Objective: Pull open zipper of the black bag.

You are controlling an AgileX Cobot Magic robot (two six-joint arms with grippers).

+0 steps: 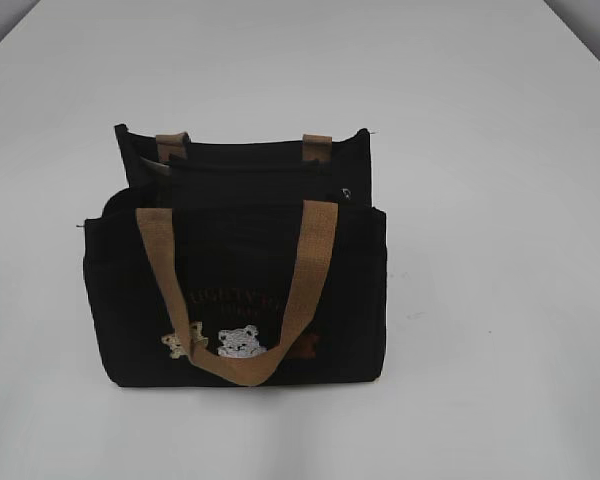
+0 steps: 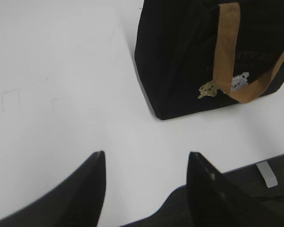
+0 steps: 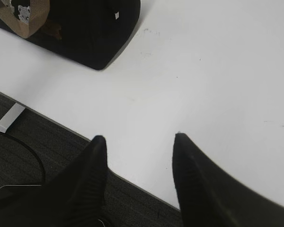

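Bag [image 1: 240, 290] upright mid-tabletop, zipper [image 1: 260, 172] along its top.
We see both claws parted and empty over the near edge: left gripper [image 2: 146, 163] and right gripper [image 3: 139, 144], apart from the bag.

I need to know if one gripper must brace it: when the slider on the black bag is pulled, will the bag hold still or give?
The black bag looks like soft fabric with a sagging top edge, so it would probably buckle. It stands free on the smooth white table, so it may slide or tip. The zipper runs along that soft top, so bracing seems wise.
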